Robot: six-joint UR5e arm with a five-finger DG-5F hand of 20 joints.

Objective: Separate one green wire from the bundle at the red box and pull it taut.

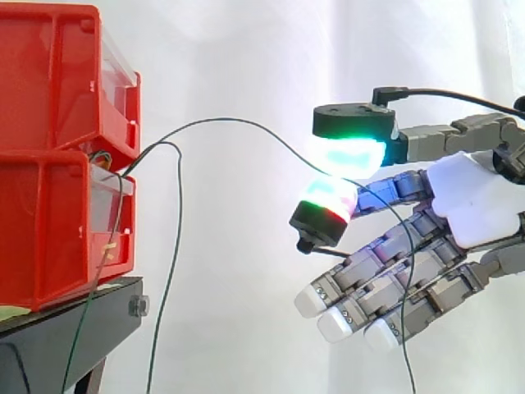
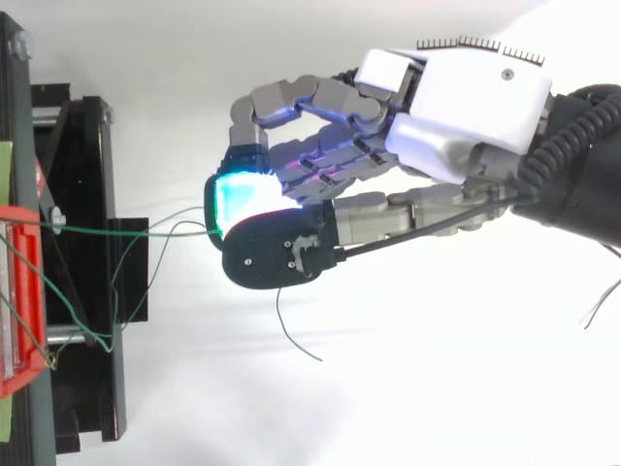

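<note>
Two red bins are stacked on a black stand at the left. Thin green wires come out of a bundle between the bins. One green wire rises in a slack arc from the bins to my hand, which is at the right. The thumb pad, glowing green and cyan, and a finger pad pinch this wire between them. Its free tail hangs down past the other fingers, which are relaxed. From above, the wire runs from the red bin to the hand.
A second green wire loops out of the bundle and hangs down beside the stand. More wire lies looped over the black stand in the top view. A white curtain is behind, with open space between the bins and the hand.
</note>
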